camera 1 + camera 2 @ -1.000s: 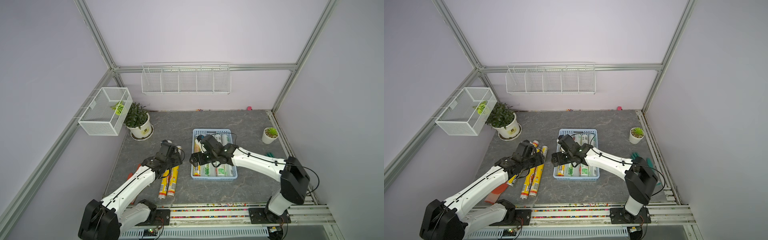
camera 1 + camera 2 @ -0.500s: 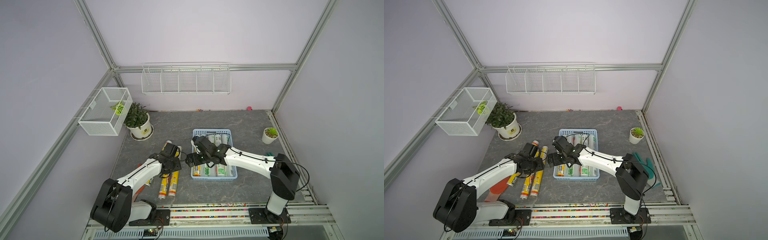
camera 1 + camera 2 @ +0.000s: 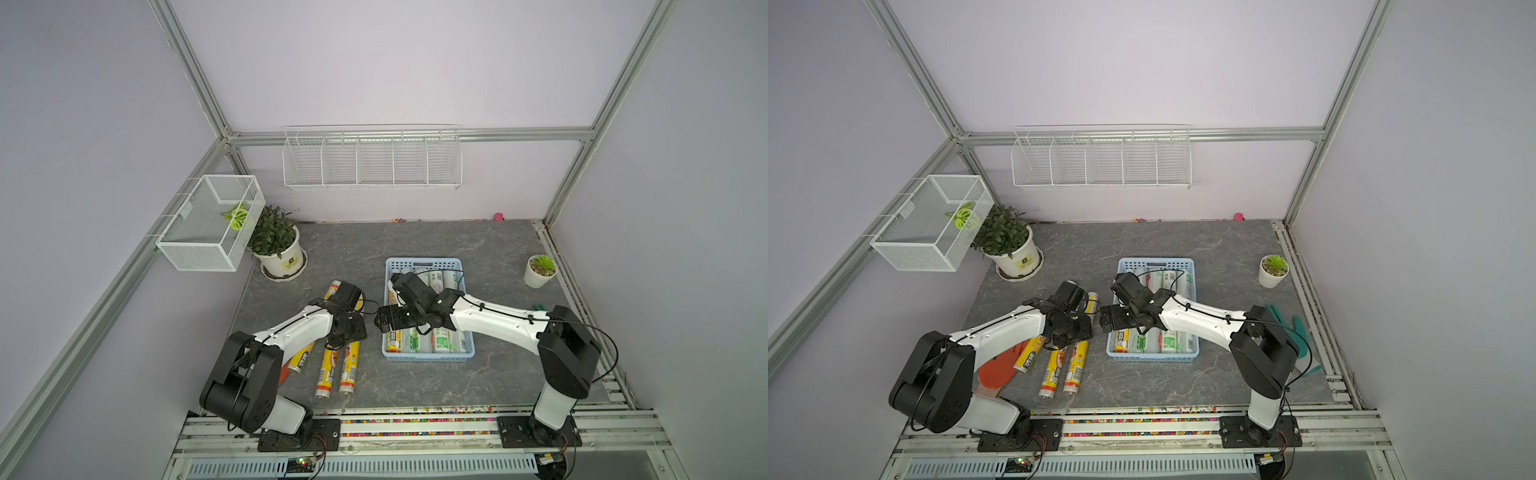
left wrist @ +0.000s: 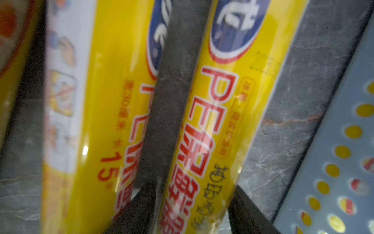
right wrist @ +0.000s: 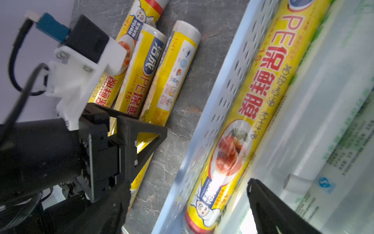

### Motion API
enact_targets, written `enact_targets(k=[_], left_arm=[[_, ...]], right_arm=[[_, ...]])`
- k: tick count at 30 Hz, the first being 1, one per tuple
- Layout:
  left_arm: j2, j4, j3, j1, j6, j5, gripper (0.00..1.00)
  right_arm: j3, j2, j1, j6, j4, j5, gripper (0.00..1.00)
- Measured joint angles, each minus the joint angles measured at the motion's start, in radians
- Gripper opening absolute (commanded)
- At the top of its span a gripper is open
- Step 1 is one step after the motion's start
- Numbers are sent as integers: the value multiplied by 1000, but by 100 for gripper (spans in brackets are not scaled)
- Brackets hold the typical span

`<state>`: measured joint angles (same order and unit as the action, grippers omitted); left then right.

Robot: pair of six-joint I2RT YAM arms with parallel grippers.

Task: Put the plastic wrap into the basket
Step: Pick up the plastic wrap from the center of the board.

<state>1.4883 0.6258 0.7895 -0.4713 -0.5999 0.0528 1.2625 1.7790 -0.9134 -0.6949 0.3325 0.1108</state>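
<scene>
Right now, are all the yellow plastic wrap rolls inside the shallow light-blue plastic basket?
No, several yellow plastic wrap rolls lie on the grey stone-patterned table beside the light-blue plastic basket.

Lilac walls (image 3: 374, 62) all round, alu frame (image 3: 187, 66) at the corners. Dark grey marbled table (image 3: 415, 237). White wire rack (image 3: 372, 162) on rear wall, wire-mesh box (image 3: 208, 224) on side rail w/ potted plant (image 3: 276, 241) just beside; small succulent pot (image 3: 539, 271) at opposite edge. Soft, even light.

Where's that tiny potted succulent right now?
In both top views, the small succulent pot stands near the right edge of the table, right of the blue basket.
</scene>
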Motion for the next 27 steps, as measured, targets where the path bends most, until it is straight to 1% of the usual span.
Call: enact_targets(k=[11, 17, 23, 27], left_arm=[[85, 52, 67, -25, 19, -38, 59], [138, 99, 117, -66, 39, -95, 52], [153, 117, 142, -90, 64, -106, 38], [152, 143, 154, -93, 79, -105, 30]], right_arm=[[-80, -24, 32, -35, -45, 22, 95], [-93, -40, 37, -42, -54, 21, 95], [-109, -60, 39, -42, -57, 20, 95], [-118, -80, 45, -42, -59, 13, 95]])
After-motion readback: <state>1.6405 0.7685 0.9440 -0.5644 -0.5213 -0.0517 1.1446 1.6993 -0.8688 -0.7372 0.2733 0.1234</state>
